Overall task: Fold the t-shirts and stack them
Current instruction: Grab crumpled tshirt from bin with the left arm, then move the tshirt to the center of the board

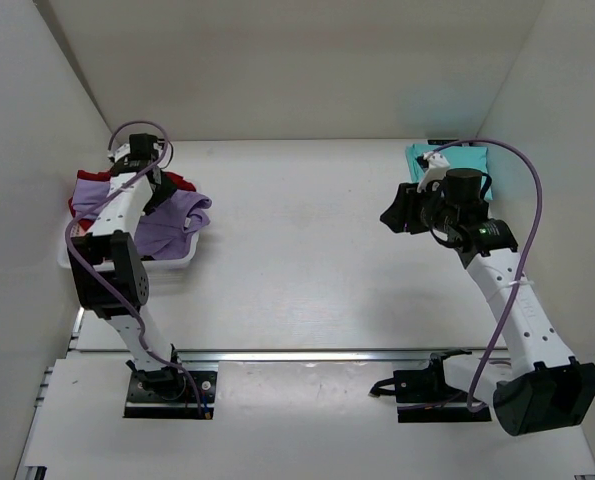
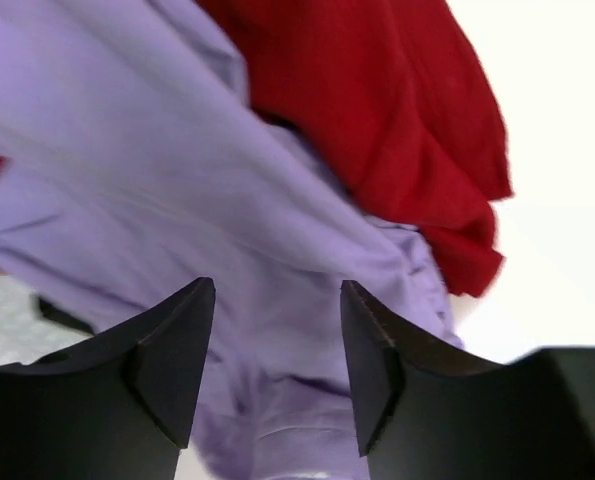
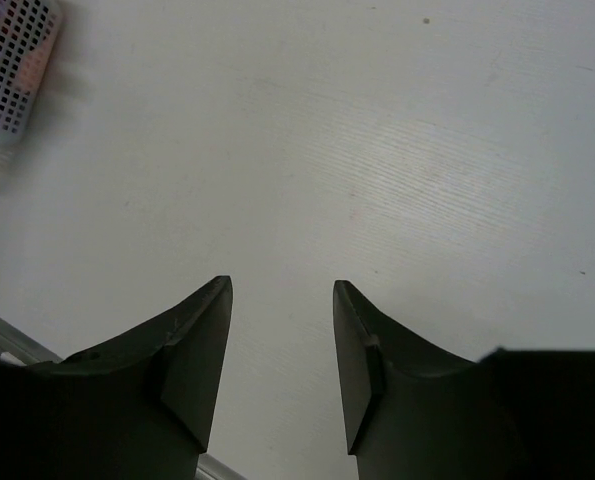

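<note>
Left jaws stand apart with nothing clamped, and the left wrist view shows lavender cloth filling the gap beneath them; right jaws are likewise apart, with only bare tabletop beneath them. The lavender t-shirt lies crumpled in loose folds, and the wrist view shows it close up overlapping a deep red t-shirt, whose bunched edge falls off toward the right of that picture. From above, the same two shirts sit heaped in a white slotted basket at the far left of the tabletop, the lavender one spilling over its right rim and the red one showing behind it on both sides of the left arm, which hides the middle of the heap. Only the overhead view shows the teal t-shirt, lying flat in the far right corner, well apart from the basket and partly covered by the right arm. The right wrist view catches just a corner of the basket's slotted wall at its upper left, with a sliver of lavender above it
</note>
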`<action>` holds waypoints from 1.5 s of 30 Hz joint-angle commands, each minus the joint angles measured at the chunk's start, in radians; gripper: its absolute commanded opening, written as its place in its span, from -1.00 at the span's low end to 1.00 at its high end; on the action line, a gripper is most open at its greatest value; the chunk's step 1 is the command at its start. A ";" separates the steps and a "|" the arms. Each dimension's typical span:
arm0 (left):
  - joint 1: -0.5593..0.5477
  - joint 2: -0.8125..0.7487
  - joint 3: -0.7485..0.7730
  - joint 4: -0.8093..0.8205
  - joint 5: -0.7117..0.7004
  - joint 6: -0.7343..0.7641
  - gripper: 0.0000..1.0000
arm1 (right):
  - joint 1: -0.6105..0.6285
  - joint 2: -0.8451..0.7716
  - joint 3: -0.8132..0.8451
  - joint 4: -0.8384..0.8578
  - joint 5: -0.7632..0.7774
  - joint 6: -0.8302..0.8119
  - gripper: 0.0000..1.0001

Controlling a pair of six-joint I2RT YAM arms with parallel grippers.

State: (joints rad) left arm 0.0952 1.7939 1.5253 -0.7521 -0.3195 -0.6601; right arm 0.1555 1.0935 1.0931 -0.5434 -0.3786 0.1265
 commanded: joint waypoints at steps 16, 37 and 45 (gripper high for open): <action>-0.078 -0.152 0.074 0.126 0.001 -0.045 -1.00 | 0.009 0.051 0.048 0.022 -0.057 -0.015 -0.20; -0.288 -0.390 -0.245 0.730 1.031 -0.321 -0.68 | -0.073 -0.158 -0.075 0.062 -0.009 0.038 -0.36; -0.256 -0.542 -0.644 0.615 0.938 -0.321 0.97 | -0.053 -0.239 -0.143 0.043 -0.017 0.068 -0.34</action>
State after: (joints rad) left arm -0.1364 1.3949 0.7761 -0.0555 0.6521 -1.0698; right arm 0.0856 0.8845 0.9676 -0.5140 -0.3981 0.1810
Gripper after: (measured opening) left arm 0.976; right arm 0.327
